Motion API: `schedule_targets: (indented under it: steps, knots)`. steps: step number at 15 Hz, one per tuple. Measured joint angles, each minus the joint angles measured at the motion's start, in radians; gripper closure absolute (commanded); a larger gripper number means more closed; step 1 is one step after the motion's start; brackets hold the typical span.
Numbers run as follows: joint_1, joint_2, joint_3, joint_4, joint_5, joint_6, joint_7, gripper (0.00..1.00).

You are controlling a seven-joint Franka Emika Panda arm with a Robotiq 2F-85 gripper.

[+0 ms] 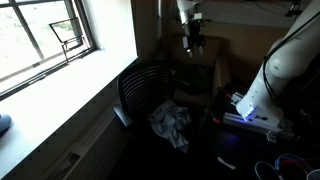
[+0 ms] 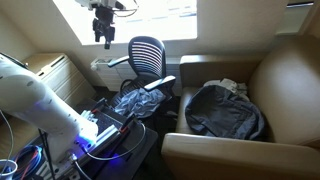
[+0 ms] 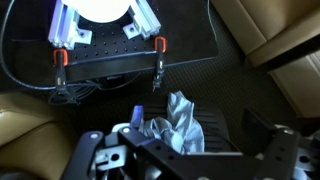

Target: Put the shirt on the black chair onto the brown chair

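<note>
The shirt (image 2: 140, 100) is a crumpled light blue-grey cloth lying on the seat of the black chair (image 2: 147, 52). It shows in both exterior views (image 1: 170, 122) and in the wrist view (image 3: 175, 122). The black chair (image 1: 140, 88) has a mesh back. The brown chair (image 2: 280, 80) is a wide armchair beside it, with a dark crumpled garment on its seat. My gripper (image 2: 103, 36) hangs high above the black chair, well clear of the shirt, and also shows in an exterior view (image 1: 192, 42). It looks open and empty. In the wrist view its dark body (image 3: 190, 165) fills the lower edge.
A bright window (image 1: 50, 35) with a wide sill is beside the black chair. My white arm base (image 2: 40, 105) stands on a mount with blue lights (image 2: 95, 135) and cables (image 3: 60, 85) next to the chair. A radiator cover (image 2: 55, 65) stands under the window.
</note>
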Motion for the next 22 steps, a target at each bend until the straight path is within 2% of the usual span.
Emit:
schedule_targets:
  steps: [2,4,7,9,12,14,18,22]
  knots:
    - [0.042,0.069,0.081,-0.02,-0.001,0.033,0.144,0.0]
    - [0.089,0.147,0.151,-0.018,-0.004,0.131,0.315,0.0]
    - [0.178,0.28,0.226,0.063,-0.089,0.291,0.564,0.0]
    - [0.234,0.372,0.237,0.178,-0.181,0.29,0.706,0.0]
    - [0.261,0.462,0.237,0.331,-0.191,0.174,0.719,0.0]
    - [0.261,0.472,0.232,0.351,-0.189,0.178,0.731,0.0]
    - [0.262,0.502,0.226,0.354,-0.09,0.354,0.865,0.0]
    - [0.295,0.647,0.202,0.377,-0.08,0.626,1.05,0.0]
